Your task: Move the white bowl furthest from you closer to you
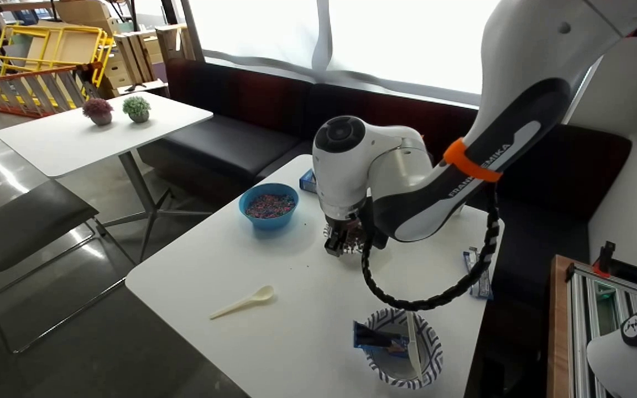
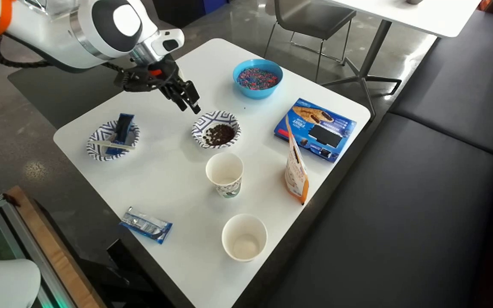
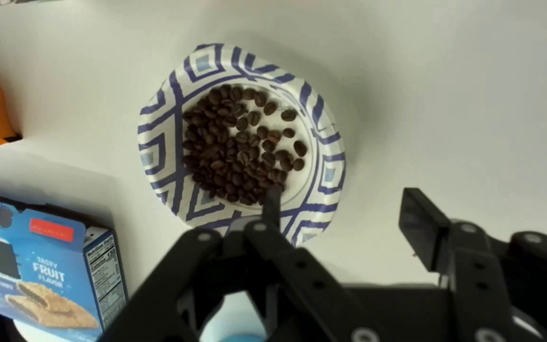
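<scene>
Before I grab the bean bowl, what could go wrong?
Spill: beans lie loose in the bean bowl; any tilt could tip some out.
Grip: the open tool has a fingertip overlapping beans in the wrist view; lowering may press into them.
Bump: a cup stands near the bean bowl in an exterior view; a sideways drag might knock it.

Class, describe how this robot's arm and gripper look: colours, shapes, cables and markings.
The arm is white and rounded, with black panels, lettering that includes "EMIKA", an orange band and a black, ribbed-looking cable. The gripper is black and angular, with jointed fingers and small, round, silver-grey pin heads.
</scene>
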